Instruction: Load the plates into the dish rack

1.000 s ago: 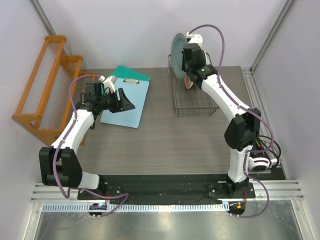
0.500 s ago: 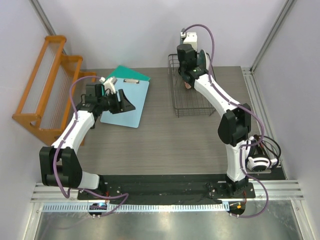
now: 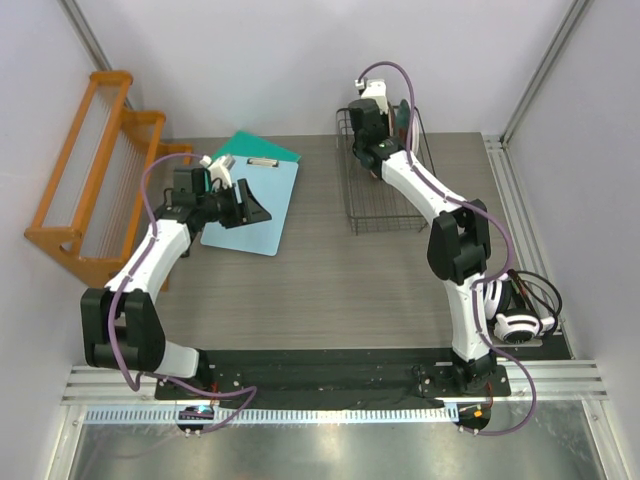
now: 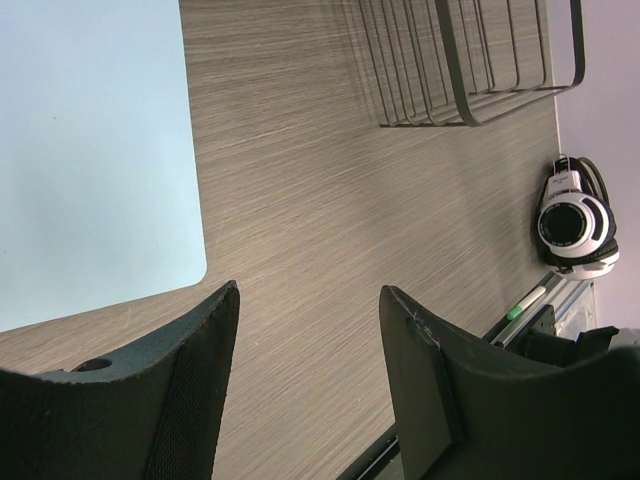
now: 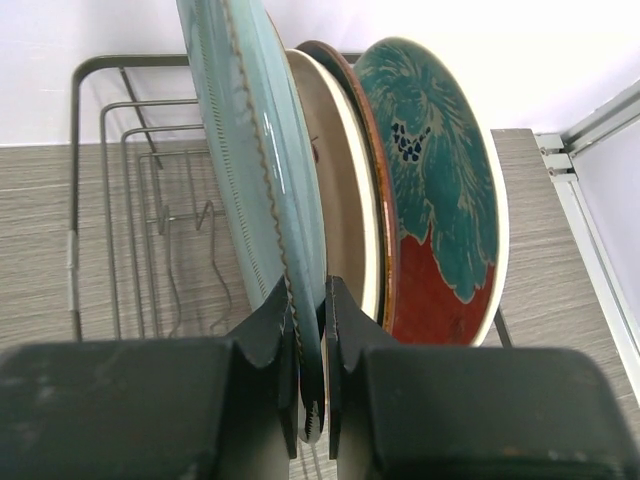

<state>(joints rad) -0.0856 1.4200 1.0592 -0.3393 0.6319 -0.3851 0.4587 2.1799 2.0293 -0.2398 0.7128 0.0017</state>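
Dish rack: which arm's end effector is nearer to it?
Right. The right end effector is at the dish rack, shut on the pale grey-green plate upright in it. The left end effector hangs open by the light blue clipboard, well apart from the rack.

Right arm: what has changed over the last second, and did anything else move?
The right gripper turned the pale grey-green plate from face-on above the far end of the dish rack to edge-on and lowered it in, upright beside the cream plate and the red-and-teal floral plate. It is still shut on the rim. The left gripper stayed open beside the light blue clipboard; rack and clipboard did not shift.
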